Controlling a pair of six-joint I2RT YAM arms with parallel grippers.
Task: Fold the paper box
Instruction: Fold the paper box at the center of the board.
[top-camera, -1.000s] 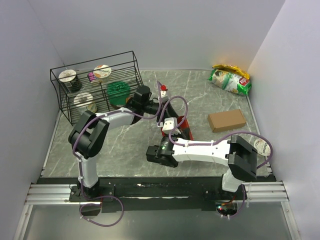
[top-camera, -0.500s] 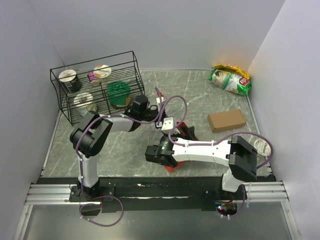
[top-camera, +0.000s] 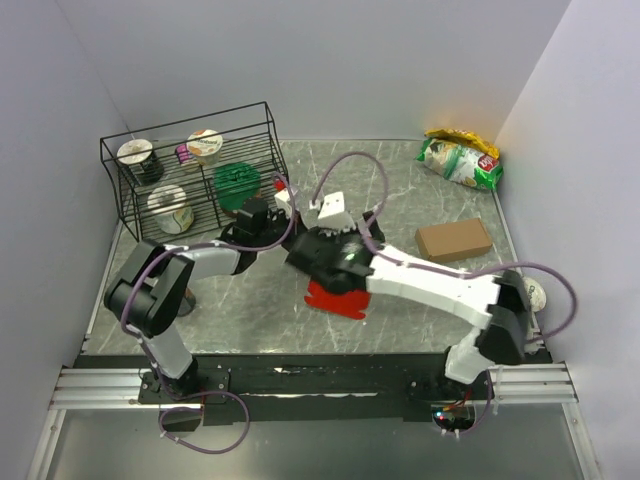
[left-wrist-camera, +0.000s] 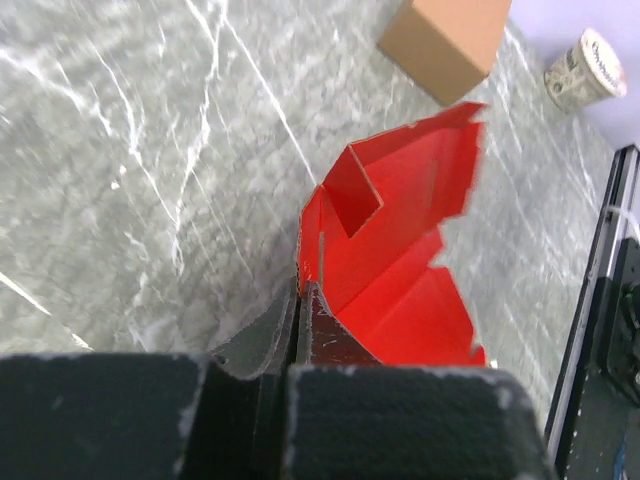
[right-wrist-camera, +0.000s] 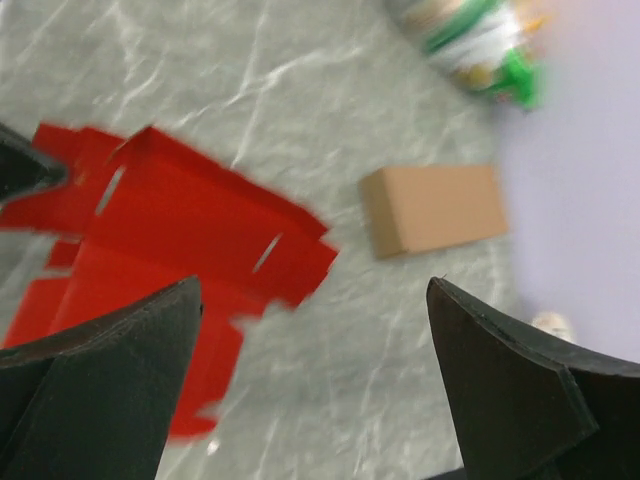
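The paper box (left-wrist-camera: 400, 250) is a bright red creased card sheet with flaps and slots, partly opened above the marble table. My left gripper (left-wrist-camera: 303, 292) is shut on one edge of the sheet, which spreads away from the jaws. In the top view the paper box (top-camera: 335, 298) shows below my right forearm, which hides much of it. In the right wrist view my right gripper (right-wrist-camera: 312, 285) stands wide open with nothing between its fingers. There the paper box (right-wrist-camera: 170, 230) lies to its left, apart from the fingers.
A plain brown cardboard box (top-camera: 453, 240) lies at the right. A green snack bag (top-camera: 460, 160) is at the far right corner. A black wire basket (top-camera: 190, 175) with several cups stands at the far left. A paper cup (top-camera: 530, 292) sits behind the right arm's elbow.
My right gripper has let go of the red sheet, opened wide and moved only a little. My left gripper has shut on the sheet's edge and its arm has drawn left.
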